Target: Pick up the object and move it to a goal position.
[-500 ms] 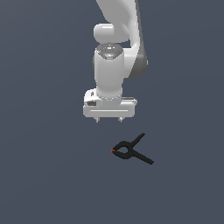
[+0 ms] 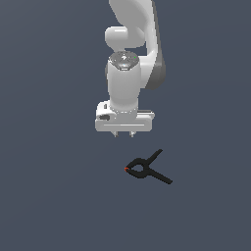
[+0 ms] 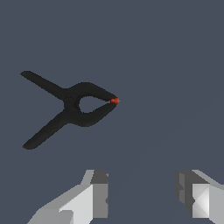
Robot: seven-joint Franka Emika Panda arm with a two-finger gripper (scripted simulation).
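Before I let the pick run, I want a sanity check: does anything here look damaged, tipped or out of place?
Nothing stands out. The black spring clamp lies flat on the bare floor, looks intact, handles splayed and its red tip at the closed jaw. The gripper hangs open and empty above it, off to one side and not touching it.

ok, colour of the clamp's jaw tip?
Red tip on the black clamp; clearest in the wrist view.

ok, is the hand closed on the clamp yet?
No. In the wrist view the hand has its fingers apart with nothing between them, and the clamp lies clear of both.
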